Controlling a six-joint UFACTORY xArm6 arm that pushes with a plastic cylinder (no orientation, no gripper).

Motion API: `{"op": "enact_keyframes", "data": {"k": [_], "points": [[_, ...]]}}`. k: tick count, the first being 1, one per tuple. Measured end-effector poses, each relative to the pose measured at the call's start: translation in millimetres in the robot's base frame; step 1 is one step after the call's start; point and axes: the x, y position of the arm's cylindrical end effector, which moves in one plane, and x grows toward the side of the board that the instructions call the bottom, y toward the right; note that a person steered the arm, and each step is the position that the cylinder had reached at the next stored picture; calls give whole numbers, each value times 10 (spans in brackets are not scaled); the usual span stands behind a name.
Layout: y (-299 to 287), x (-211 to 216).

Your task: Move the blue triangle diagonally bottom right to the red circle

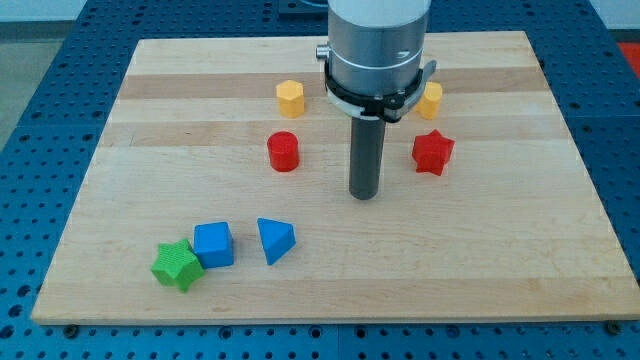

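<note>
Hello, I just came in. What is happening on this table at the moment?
A robot arm with a dark rod is set to push the blue triangle toward the red circle. My tip rests on the wooden board, touching no block, up and to the right of the triangle. The triangle lies at the view's bottom left beside a blue cube.

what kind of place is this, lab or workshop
Probably a robotics lab test bench: a wooden board lies on a blue perforated table, small coloured blocks such as the blue triangle sit on it, and my tip touches none.
</note>
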Motion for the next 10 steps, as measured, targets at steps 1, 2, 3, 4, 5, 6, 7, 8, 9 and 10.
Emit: {"op": "enact_keyframes", "data": {"k": [1, 2, 3, 4, 5, 6, 7, 8, 9, 10], "points": [[-205, 0], [-559, 0], [-889, 113], [-1142, 222], [-1276, 487], [-1221, 844], [-1221, 844], [-1103, 834], [-533, 655], [-118, 508]]}}
